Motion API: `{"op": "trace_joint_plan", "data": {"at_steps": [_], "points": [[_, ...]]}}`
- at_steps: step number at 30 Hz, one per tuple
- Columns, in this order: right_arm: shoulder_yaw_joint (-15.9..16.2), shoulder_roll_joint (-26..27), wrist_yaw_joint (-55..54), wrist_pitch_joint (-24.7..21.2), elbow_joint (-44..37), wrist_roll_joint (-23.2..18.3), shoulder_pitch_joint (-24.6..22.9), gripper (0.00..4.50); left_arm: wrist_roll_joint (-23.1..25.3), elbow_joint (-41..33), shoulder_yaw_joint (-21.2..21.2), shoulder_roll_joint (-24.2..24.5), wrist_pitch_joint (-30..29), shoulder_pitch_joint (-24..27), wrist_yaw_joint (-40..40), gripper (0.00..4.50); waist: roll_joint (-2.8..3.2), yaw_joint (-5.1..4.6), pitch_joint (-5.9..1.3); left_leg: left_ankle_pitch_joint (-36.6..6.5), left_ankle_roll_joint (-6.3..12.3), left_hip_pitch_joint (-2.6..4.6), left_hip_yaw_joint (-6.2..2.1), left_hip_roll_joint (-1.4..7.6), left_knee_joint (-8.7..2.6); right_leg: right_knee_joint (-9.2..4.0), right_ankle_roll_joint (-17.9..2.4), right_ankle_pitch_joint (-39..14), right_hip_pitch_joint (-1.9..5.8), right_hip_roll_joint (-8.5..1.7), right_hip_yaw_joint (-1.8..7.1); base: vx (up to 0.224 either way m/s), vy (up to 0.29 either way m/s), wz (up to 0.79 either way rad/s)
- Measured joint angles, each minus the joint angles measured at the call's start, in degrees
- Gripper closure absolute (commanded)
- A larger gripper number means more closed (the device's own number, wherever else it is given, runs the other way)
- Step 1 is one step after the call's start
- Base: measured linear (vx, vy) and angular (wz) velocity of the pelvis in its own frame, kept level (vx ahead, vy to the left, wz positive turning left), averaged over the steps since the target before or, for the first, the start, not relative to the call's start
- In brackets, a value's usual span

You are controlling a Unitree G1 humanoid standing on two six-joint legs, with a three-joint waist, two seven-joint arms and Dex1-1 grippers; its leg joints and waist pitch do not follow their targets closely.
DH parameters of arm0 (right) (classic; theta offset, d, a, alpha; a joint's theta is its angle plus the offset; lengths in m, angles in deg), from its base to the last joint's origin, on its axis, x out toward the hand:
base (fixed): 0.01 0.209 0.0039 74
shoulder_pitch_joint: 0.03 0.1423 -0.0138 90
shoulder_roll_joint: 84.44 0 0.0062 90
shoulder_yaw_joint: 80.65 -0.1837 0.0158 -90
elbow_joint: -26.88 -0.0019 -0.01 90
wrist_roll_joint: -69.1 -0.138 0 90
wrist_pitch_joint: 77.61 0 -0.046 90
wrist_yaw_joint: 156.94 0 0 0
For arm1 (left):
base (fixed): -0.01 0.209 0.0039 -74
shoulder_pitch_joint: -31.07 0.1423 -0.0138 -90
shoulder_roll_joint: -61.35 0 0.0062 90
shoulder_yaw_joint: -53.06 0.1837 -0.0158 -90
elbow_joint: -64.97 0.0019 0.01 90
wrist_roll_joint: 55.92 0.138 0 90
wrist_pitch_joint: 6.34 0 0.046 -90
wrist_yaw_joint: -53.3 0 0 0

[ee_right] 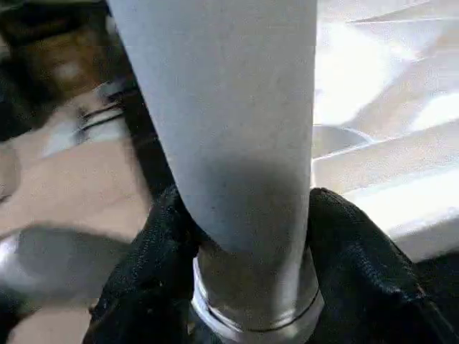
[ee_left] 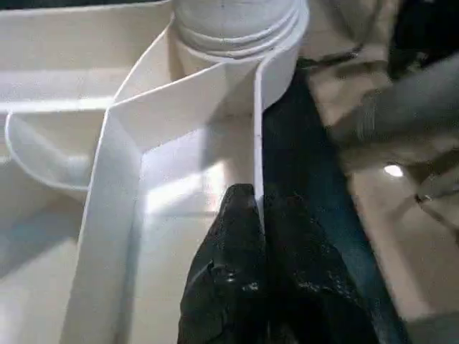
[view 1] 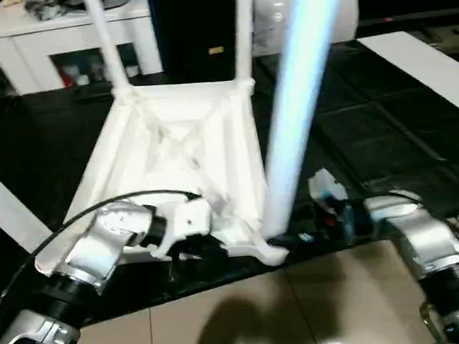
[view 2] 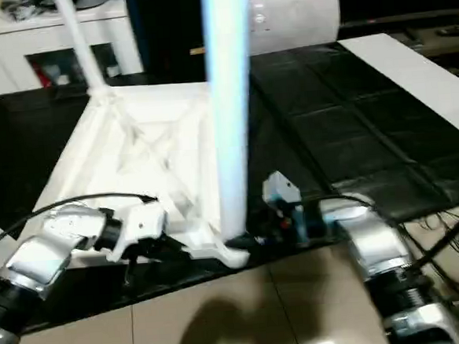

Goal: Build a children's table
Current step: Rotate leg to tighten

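The white table top point(view 1: 181, 152) lies upside down on the black work surface point(view 1: 368, 131), ribbed underside up. Two white legs point(view 1: 106, 39) point(view 1: 242, 29) stand upright in its far corners. A third leg point(view 1: 296, 104) rises from the near right corner socket, leaning slightly right. My right gripper point(ee_right: 247, 215) is shut on this leg point(ee_right: 222, 107) just above its base, one black finger point(ee_right: 150, 244) on each side. My left gripper point(ee_left: 259, 197) is shut on the top's thin near rim point(ee_left: 257, 129), close to that same corner point(ee_left: 237, 21).
The work surface's near edge runs under both wrists, with beige floor tiles point(view 1: 263, 311) below it. A white cabinet with glass doors point(view 1: 47, 43) stands at the back left. A white board point(view 1: 426, 56) lies far right and a white strip point(view 1: 3, 203) at the left.
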Motion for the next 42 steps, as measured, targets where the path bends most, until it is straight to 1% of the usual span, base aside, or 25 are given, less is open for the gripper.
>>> {"op": "trace_joint_plan", "data": {"at_steps": [1,2,3,4,6,9,12,14,16,17,19,20,22,26,27,30,31,32,33,35,36,37,38,39,42], "points": [[-0.4,0.7,-1.8,0.0,0.2,0.4,0.0,2.54,0.2,-0.1,-0.4,-0.5,-1.1,0.1,1.3,4.50,0.01,-0.29,0.00,0.0,-0.01,0.01,0.01,0.00,0.01,-0.01,0.0,0.0,0.00,0.00,0.01,0.000,0.000,0.00],[-1.1,2.0,-5.5,-0.1,0.7,1.0,0.2,2.54,0.5,-0.1,-1.0,-1.5,-3.0,0.1,3.6,4.50,0.00,-1.08,0.00,0.0,-0.02,0.03,0.01,0.00,0.04,-0.01,0.0,0.1,0.00,0.01,0.02,0.000,0.000,0.00],[-1.4,2.6,-7.1,-0.2,0.9,1.2,0.4,2.55,0.6,-0.2,-1.3,-1.9,-3.7,0.1,4.5,4.50,0.01,-1.43,0.00,0.0,-0.03,0.03,0.01,0.00,0.05,-0.01,0.0,0.1,0.00,0.01,0.02,0.000,0.000,0.00],[-2.5,4.8,-12.0,-1.3,1.6,2.2,1.0,2.55,1.2,-0.9,-2.3,-3.7,-6.4,0.6,8.1,4.50,0.02,-2.42,-0.01,0.0,-0.03,0.06,0.01,0.00,0.04,-0.01,0.0,0.1,-0.01,0.03,0.03,0.000,0.000,0.00],[-3.7,8.0,-19.3,-2.6,3.0,3.5,2.4,2.56,2.2,-1.8,-3.3,-6.4,-10.0,0.9,13.2,4.50,0.00,-3.57,-0.02,0.0,-0.03,0.05,-0.02,0.01,0.04,-0.01,0.0,0.1,-0.06,0.10,0.04,0.000,0.000,0.00],[-4.8,12.4,-29.5,-3.5,4.6,6.4,4.4,2.57,3.5,-2.6,-4.5,-10.3,-14.1,1.0,19.5,4.50,0.02,-4.39,-0.03,0.0,-0.03,0.05,-0.05,0.07,-0.03,-0.05,0.0,0.1,-0.07,0.17,0.01,0.000,0.000,0.00],[-5.0,16.8,-40.8,-3.0,7.4,9.3,6.8,2.57,4.7,-1.9,-5.8,-14.3,-16.8,0.4,25.8,4.50,0.00,-4.61,-0.04,0.0,-0.03,0.01,-0.04,0.06,-0.05,-0.11,0.0,0.1,-0.08,0.16,0.02,0.000,0.000,0.00],[-4.9,18.1,-45.1,-2.4,8.9,10.5,7.8,2.57,4.8,-1.2,-6.0,-16.0,-17.5,-0.1,28.1,4.50,0.00,-4.32,-0.03,0.0,-0.03,-0.06,-0.03,0.02,-0.05,-0.19,0.1,0.1,-0.07,0.10,0.00,0.000,0.000,0.00],[-5.0,18.0,-45.2,-1.4,9.3,10.8,7.8,2.57,4.9,-0.9,-6.0,-16.7,-17.5,-0.3,28.7,4.50,0.00,-3.78,-0.04,0.0,0.04,-0.11,-0.03,-0.01,-0.06,-0.25,0.1,0.1,-0.05,0.06,0.00,0.000,0.000,0.00],[-5.1,18.0,-45.1,-1.1,9.4,10.8,7.8,2.23,5.0,-0.7,-6.0,-16.9,-17.5,-0.5,28.9,4.50,0.00,-3.50,-0.03,0.0,0.05,-0.13,-0.03,-0.02,-0.06,-0.26,0.1,0.1,-0.05,0.04,0.00,0.000,0.000,0.00],[-5.8,18.0,-44.5,-0.6,9.5,10.5,7.6,1.86,5.4,-0.5,-5.6,-17.1,-17.5,-0.8,28.9,4.50,0.00,-3.03,-0.03,0.0,0.06,-0.13,-0.02,-0.02,-0.06,-0.26,0.1,0.1,-0.06,0.05,0.00,0.000,0.000,0.00],[-6.0,17.9,-44.0,-0.6,9.5,10.5,7.4,1.86,5.5,-0.5,-5.4,-17.1,-17.5,-0.9,28.9,4.50,0.01,-2.89,-0.03,0.0,0.06,-0.13,-0.02,-0.02,-0.06,-0.25,0.1,0.1,-0.06,0.05,0.00,0.000,0.000,0.00],[-6.1,17.1,-42.4,0.0,9.0,10.4,6.6,1.68,5.5,-0.6,-4.6,-16.8,-16.9,-0.9,28.8,4.50,0.01,-2.65,-0.03,0.0,0.06,-0.12,-0.02,-0.02,-0.07,-0.25,0.1,0.1,-0.05,0.05,0.00,0.000,0.000,0.00],[-4.9,15.5,-40.1,1.6,9.0,10.3,5.7,1.33,5.4,-0.6,-4.1,-15.7,-15.5,-0.9,27.3,4.50,0.01,-2.06,-0.03,0.0,0.05,-0.13,-0.02,-0.02,-0.07,-0.25,0.1,0.1,-0.05,0.03,0.00,0.000,0.000,0.00],[-4.8,15.1,-40.0,2.0,9.0,10.3,5.4,1.10,5.4,-0.6,-3.9,-15.5,-15.0,-0.8,27.1,4.50,0.01,-1.88,-0.03,0.0,0.05,-0.13,-0.02,-0.03,-0.07,-0.25,0.1,0.1,-0.05,0.03,0.00,0.000,0.000,0.00],[-4.3,11.2,-33.9,4.2,8.2,9.4,3.8,0.98,5.0,-0.4,-3.0,-12.4,-11.0,-0.5,22.8,4.50,0.04,-1.06,-0.01,0.0,0.05,-0.19,-0.02,-0.03,-0.07,-0.26,0.1,0.0,-0.06,0.01,-0.01,0.000,0.000,0.00],[-4.3,10.5,-32.7,4.5,7.7,9.3,3.4,0.92,4.7,-0.4,-3.0,-11.9,-10.3,-0.3,21.8,4.50,0.05,-0.93,0.00,0.0,0.05,-0.20,-0.02,-0.03,-0.07,-0.26,0.1,0.0,-0.06,0.00,-0.01,0.000,0.000,0.00],[-4.3,10.2,-32.0,4.6,7.5,9.2,3.2,0.81,4.7,-0.3,-3.0,-11.4,-9.9,-0.3,21.2,4.50,0.04,-0.88,0.00,0.0,0.05,-0.20,-0.02,-0.03,-0.07,-0.26,0.1,0.0,-0.06,0.00,0.00,0.000,0.000,0.00],[-4.2,8.5,-28.9,5.5,6.4,8.6,2.5,0.59,4.4,0.1,-2.8,-9.8,-7.9,-0.3,18.7,4.50,0.03,-0.67,0.00,0.0,0.06,-0.21,-0.02,-0.04,-0.06,-0.26,0.1,0.0,-0.06,-0.01,0.00,0.000,0.000,0.00],[-4.3,6.3,-25.5,5.7,5.0,7.8,2.0,0.55,3.9,0.2,-2.5,-8.1,-6.2,-0.3,16.0,4.50,0.03,-0.38,0.01,0.0,0.06,-0.21,-0.02,-0.05,-0.06,-0.27,0.1,0.0,-0.05,-0.01,0.01,0.000,0.000,0.00],[-4.3,5.2,-23.3,5.8,4.3,7.1,1.8,0.38,3.8,0.4,-2.3,-7.2,-5.0,-0.2,14.7,4.50,0.01,-0.25,0.02,0.0,0.06,-0.20,-0.02,-0.05,-0.06,-0.26,0.1,0.0,-0.06,-0.01,0.01,0.000,0.000,0.00],[-4.1,3.9,-20.6,5.8,3.4,6.5,1.6,0.38,3.3,0.8,-2.1,-6.3,-3.6,-0.2,13.1,4.50,0.01,0.00,0.02,0.0,0.06,-0.20,-0.02,-0.04,-0.06,-0.26,0.1,0.0,-0.06,-0.01,0.00,0.000,0.000,0.00],[-4.0,2.8,-18.6,5.9,2.8,6.2,1.4,0.25,2.9,0.9,-1.9,-5.6,-2.7,-0.2,11.8,4.50,-0.01,0.23,0.03,0.0,0.06,-0.20,-0.02,-0.04,-0.06,-0.26,0.1,0.0,-0.06,-0.01,0.00,0.000,0.000,0.00],[-3.5,1.4,-16.1,6.1,2.1,5.9,1.2,0.25,2.6,1.1,-1.8,-4.9,-1.5,-0.2,10.2,4.50,-0.02,0.41,0.03,0.0,0.06,-0.21,-0.02,-0.04,-0.06,-0.26,0.1,0.0,-0.06,-0.01,0.00,0.000,0.000,0.00],[-2.4,-1.9,-9.6,6.4,1.5,4.1,0.5,0.25,2.0,1.3,-0.9,-2.3,1.6,-0.1,6.4,4.50,-0.12,0.54,0.06,0.0,0.07,-0.22,-0.02,-0.05,-0.06,-0.27,0.1,0.0,-0.04,-0.02,0.01,0.000,0.000,0.00]]}}
